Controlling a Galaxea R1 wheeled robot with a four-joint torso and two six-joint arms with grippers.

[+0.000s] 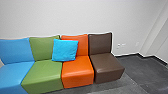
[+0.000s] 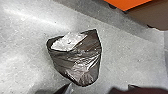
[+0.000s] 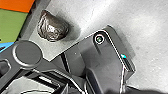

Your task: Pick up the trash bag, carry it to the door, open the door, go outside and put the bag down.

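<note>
As you faced the row in the head view, the entries ran from left to right. Item: one sky-blue, smooth, armless block seat, cut off by the picture's edge. Item: one olive-green seat of like form, just beside it. Item: one square, bright turquoise fabric cushion, propped at a slight tilt across the green and orange backrests. Item: one glossy orange armless seat. Item: one dark-brown armless seat, closing the row. Beyond it you had small, pale wall fittings on a plain off-white wall, edged below with black baseboard, and a dark-grey, flat floor.

Task's item: one brownish-black, shiny, crumpled plastic trash bag, bulging, with a silvery pale patch on one side. Both wrist views showed you it on the floor, in front of the row and near the orange seat, a little apart from the seats.

Left jaws: whether released or clenched, you could not tell. Right jaws: likewise, you could not tell.
</note>
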